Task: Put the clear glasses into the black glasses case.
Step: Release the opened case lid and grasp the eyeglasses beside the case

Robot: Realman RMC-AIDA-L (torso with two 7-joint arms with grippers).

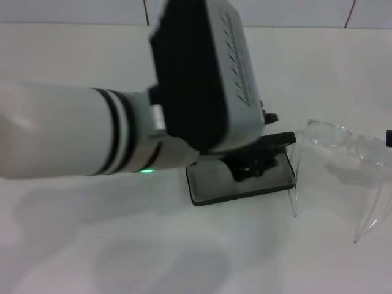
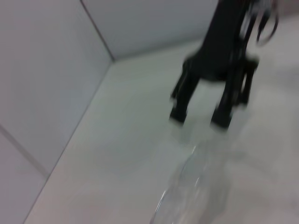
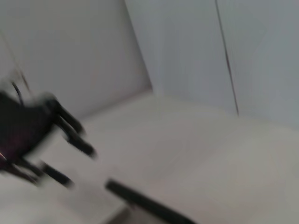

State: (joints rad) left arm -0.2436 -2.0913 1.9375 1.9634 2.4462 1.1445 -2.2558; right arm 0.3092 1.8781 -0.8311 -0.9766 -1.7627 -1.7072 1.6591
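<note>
The black glasses case (image 1: 211,184) lies open on the white table, grey lining up; the right wrist view shows it as a dark bar (image 3: 145,203). My left gripper (image 1: 248,168) hangs well above the case's right half, and in the right wrist view its fingers (image 3: 77,137) stand apart with nothing between them. The clear glasses (image 1: 343,162) stand to the right of the case, arms pointing toward me; they also show in the left wrist view (image 2: 196,186). My right gripper (image 2: 201,119) hovers open just behind the glasses, only its tip (image 1: 389,138) reaching the head view's right edge.
My left forearm (image 1: 73,131) crosses the left half of the head view and hides the table behind it. White tiled walls (image 2: 46,70) close in the table at the back and side.
</note>
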